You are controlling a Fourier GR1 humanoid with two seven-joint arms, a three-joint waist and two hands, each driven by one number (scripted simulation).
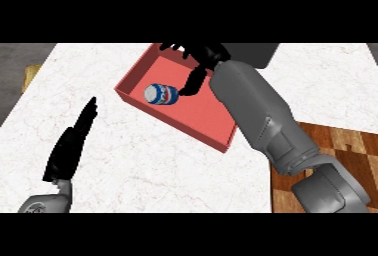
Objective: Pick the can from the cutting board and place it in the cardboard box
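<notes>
A blue and white can (pixel 160 94) lies on its side inside the red box (pixel 193 123), near the box's left wall. My right hand (pixel 198 56) hovers over the box's far end, fingers spread and relaxed, with the thumb pointing down just right of the can and not curled round it. The wooden cutting board (pixel 332 145) shows at the right, partly hidden by my right forearm. My left hand (pixel 71 142) rests at the lower left with straight fingers pointing up, holding nothing.
The white marble counter (pixel 148 165) spreads around the box. A dark grey object (pixel 258 52) sits beyond the box at the top right. A wooden edge (pixel 31 75) shows at the far left.
</notes>
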